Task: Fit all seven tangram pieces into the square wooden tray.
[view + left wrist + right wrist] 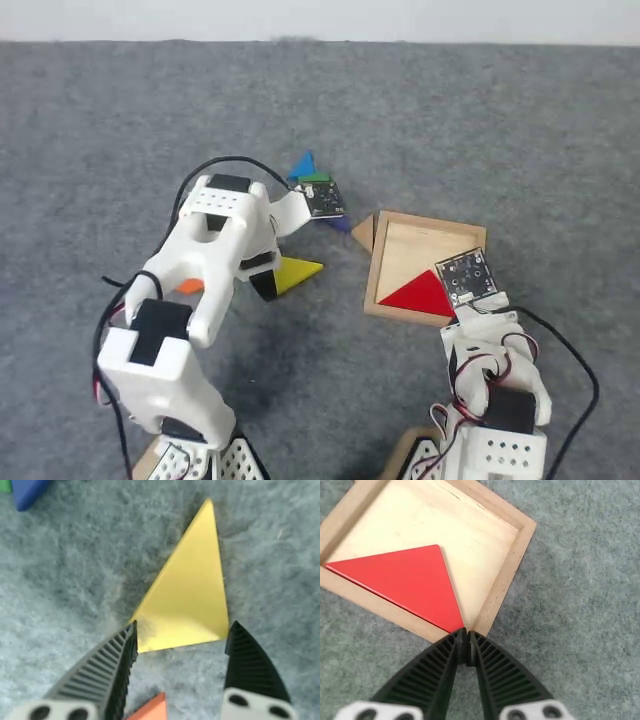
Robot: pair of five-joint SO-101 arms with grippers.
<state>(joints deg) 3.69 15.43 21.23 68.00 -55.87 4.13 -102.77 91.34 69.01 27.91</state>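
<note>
— Wooden tray (420,248), count?
— One: square, pale, raised rim, right of centre in the high view. One flat red triangle (418,294) inside, lower part.
— Loose on the grey carpet (500,120)?
— One yellow triangle (190,595) left of centre, one blue triangle (303,166) above it.
— Grippers?
— Left gripper (183,627): ribbed jaws spread wide either side of the yellow triangle, gripping nothing. Right gripper (468,632): closed, empty, at the tray's corner.

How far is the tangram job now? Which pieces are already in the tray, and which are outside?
Done: only the red triangle lies in the wooden tray; the right gripper is shut at the tray's corner. In hand: the left gripper is open over the yellow triangle, which lies on the carpet, not yet gripped. Left: that piece, plus orange, blue, green, purple and tan, all outside the tray.
</note>
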